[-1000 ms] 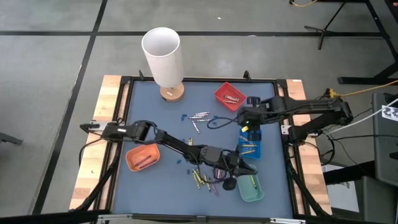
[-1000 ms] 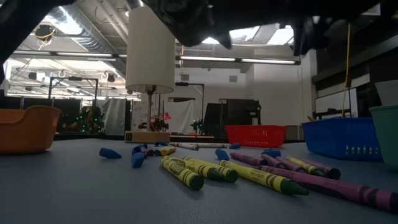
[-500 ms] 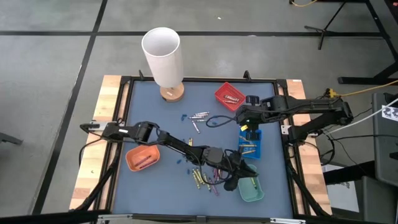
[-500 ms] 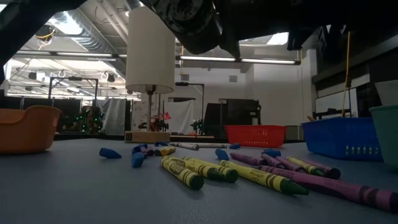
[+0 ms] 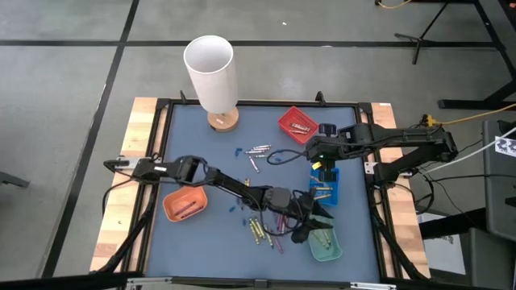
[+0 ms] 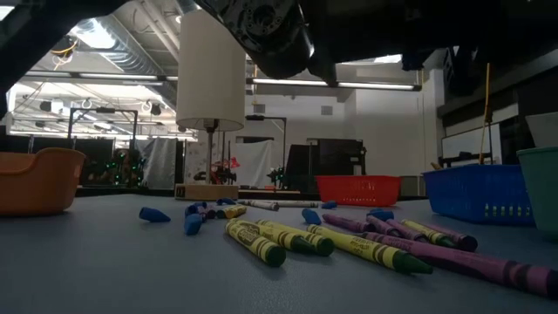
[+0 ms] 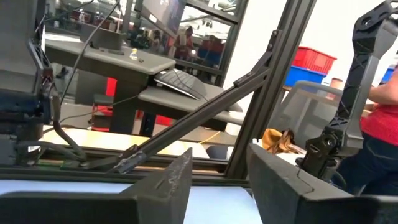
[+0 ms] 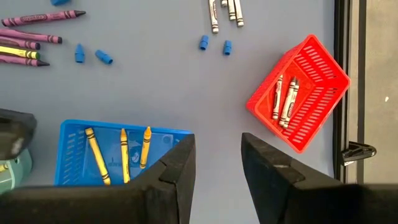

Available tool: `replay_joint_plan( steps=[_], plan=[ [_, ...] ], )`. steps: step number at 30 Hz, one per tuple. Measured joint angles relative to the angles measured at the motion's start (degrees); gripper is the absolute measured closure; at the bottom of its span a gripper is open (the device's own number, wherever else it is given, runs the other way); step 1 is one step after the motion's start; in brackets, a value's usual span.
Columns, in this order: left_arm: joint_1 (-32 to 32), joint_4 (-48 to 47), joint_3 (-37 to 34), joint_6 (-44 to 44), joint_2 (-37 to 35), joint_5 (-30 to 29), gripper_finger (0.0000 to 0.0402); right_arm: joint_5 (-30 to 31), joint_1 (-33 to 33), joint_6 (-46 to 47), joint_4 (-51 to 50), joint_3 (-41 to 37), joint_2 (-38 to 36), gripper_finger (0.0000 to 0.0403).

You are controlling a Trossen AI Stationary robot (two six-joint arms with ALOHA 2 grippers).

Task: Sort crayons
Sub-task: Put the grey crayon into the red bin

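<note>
High view: left gripper (image 5: 317,219), fingers spread, hovers at the small green plastic tray (image 5: 326,244), lower centre-right (likely a drop-off). Loose thin wax crayons (image 5: 264,232) lie just left; next, reach back there. Right gripper (image 5: 317,159), fingers parted and empty, waits over the blue basket (image 5: 325,188).

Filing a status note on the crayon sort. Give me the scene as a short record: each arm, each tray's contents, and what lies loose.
left gripper: over green tray, jaws open, empty
right gripper: between red and blue trays, jaws open, empty
red tray: silver crayons
blue tray: yellow-orange crayons
orange tray: purple-pink crayons
loose crayons: yellow and purple, mid-table
silver crayons: loose near red tray
</note>
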Motion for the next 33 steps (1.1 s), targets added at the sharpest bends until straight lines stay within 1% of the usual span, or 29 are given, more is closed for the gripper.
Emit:
replay_joint_plan(
  steps=[4, 7, 11, 15, 20, 23, 29, 33],
  plan=[
    [1.73, -1.42, 0.00, -0.17, -0.58, 3.77, 0.0259, 0.00, -0.01, 0.00, -0.05, 0.00, 0.02, 0.0276],
    [3.49, -5.79, 0.02, -1.26, -2.61, 7.91, 0.0260, -0.02, -0.01, 0.00, -0.40, 0.00, 0.02, 0.0276],
    [6.30, -17.57, 0.07, -1.22, -6.42, 13.58, 0.0269, -0.02, -0.02, -0.02, -0.85, -0.02, 0.02, 0.0276],
    [9.08, -31.36, 0.07, 2.12, -9.81, 15.41, 0.0279, -0.02, -0.02, -0.02, -1.12, -0.02, 0.02, 0.0276],
    [11.56, -49.08, 0.09, 9.15, -13.55, 15.18, 0.0289, 0.00, 0.00, -0.02, -2.56, -0.02, 0.02, 0.0276],
    [12.80, -59.51, 0.04, 13.38, -15.54, 13.81, 0.0294, 0.00, -0.02, -0.02, -2.73, -0.02, 0.02, 0.0276],
    [14.99, -78.02, 0.04, 22.02, -19.13, 6.17, 0.0300, 0.00, -0.04, 0.00, -2.69, -0.07, 0.02, 0.0276],
    [16.18, -86.58, 0.07, 28.19, -19.70, 0.83, 0.0301, 0.00, -0.04, 0.00, -2.51, -0.07, 0.02, 0.0276]
  ],
)
